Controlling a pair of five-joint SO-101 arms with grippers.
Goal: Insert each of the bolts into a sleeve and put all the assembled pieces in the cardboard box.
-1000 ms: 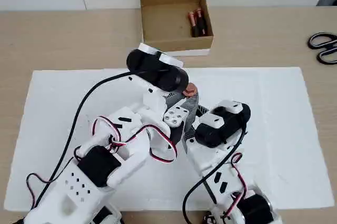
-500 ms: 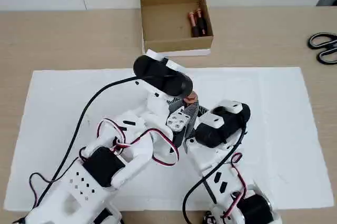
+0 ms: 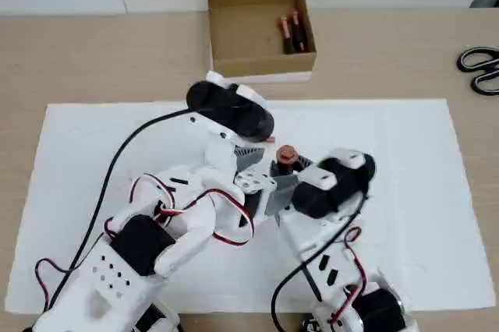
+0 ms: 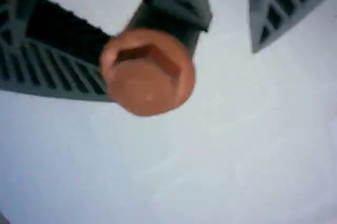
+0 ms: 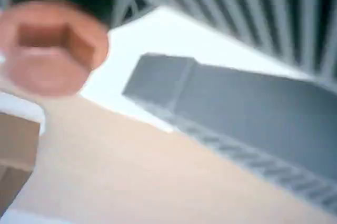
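Though the bolt (image 3: 285,152) shows, its sleeve (image 3: 282,167) is half-hidden.

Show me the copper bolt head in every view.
High view: bolt head, near the white mat's middle.
Left wrist view: bolt head, close up, facing the camera.
Right wrist view: bolt head, close up, table beyond.
Shared landmark: the white mat.

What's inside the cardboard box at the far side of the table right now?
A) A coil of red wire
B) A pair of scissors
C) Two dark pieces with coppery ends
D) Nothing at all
C: two dark pieces with coppery ends lie side by side near the right wall of the cardboard box.
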